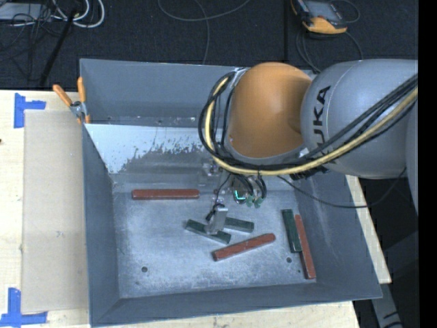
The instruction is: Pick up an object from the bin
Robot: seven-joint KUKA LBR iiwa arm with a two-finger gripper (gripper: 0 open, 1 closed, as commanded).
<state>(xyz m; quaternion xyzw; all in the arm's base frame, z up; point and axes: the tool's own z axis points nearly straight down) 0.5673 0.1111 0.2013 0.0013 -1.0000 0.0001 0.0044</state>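
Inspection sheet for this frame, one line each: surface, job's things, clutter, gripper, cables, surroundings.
Surface: grey metal bin, floor scuffed and pale-speckled.
Job's things: two nearly parallel dark green bars at mid-floor, directly under the gripper.
Clutter: back-left brown bar; front brown bar just before the green pair; right green bar and right brown bar side by side.
Gripper: gripper low over the green pair.
Cables: arm cables looped beside the orange wrist cover.
Surroundings: loose floor cables and an orange-black device behind the bin.
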